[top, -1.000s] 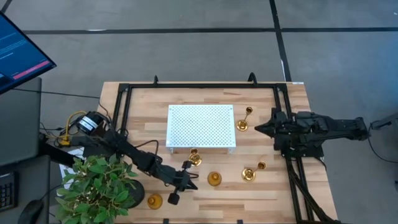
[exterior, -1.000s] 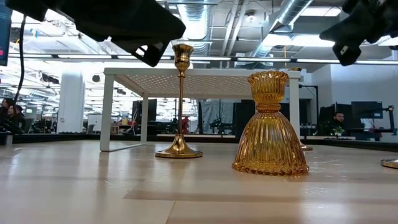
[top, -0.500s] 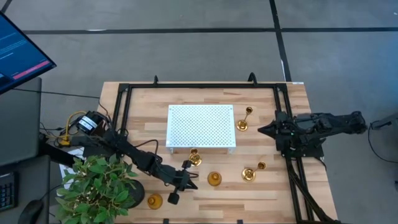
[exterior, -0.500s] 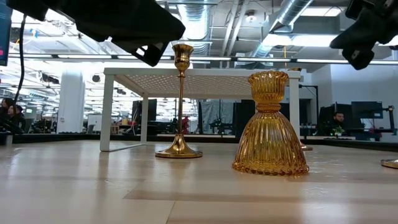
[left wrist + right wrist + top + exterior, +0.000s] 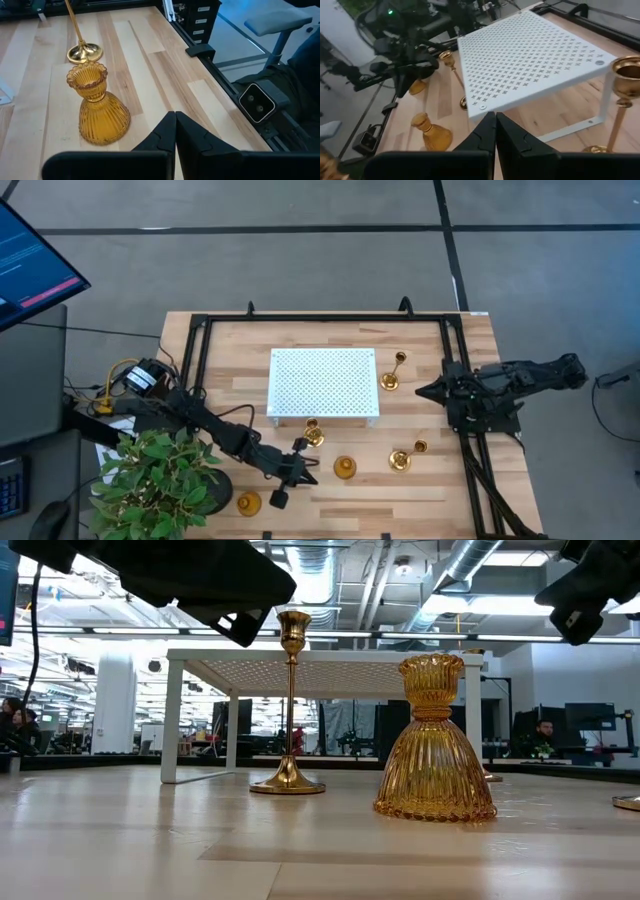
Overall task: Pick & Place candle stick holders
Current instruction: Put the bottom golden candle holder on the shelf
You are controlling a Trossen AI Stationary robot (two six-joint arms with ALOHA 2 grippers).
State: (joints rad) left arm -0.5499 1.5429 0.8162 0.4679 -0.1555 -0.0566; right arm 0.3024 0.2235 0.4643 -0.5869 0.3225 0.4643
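Observation:
Several gold and amber candle stick holders stand on their round bases on the wooden table. A thin-stemmed one (image 5: 392, 370) stands right of the white perforated tray (image 5: 324, 383). Another (image 5: 313, 432) stands at the tray's near edge. A ribbed amber bell-shaped one (image 5: 344, 468) also shows in the left wrist view (image 5: 100, 112). One more (image 5: 403, 456) stands near right, and a squat amber one (image 5: 249, 503) near left. My left gripper (image 5: 300, 463) is shut and empty, just left of the amber bell. My right gripper (image 5: 420, 390) is shut and empty, right of the thin-stemmed holder.
A black frame (image 5: 300, 318) runs around the table's working area. A potted green plant (image 5: 165, 480) stands at the near left corner. The tray stands on legs, with room beneath it (image 5: 320, 720). A monitor (image 5: 30, 265) is off the table's left.
My right gripper has drawn back a little toward the table's right edge, staying shut. My left arm and the holders have kept still.

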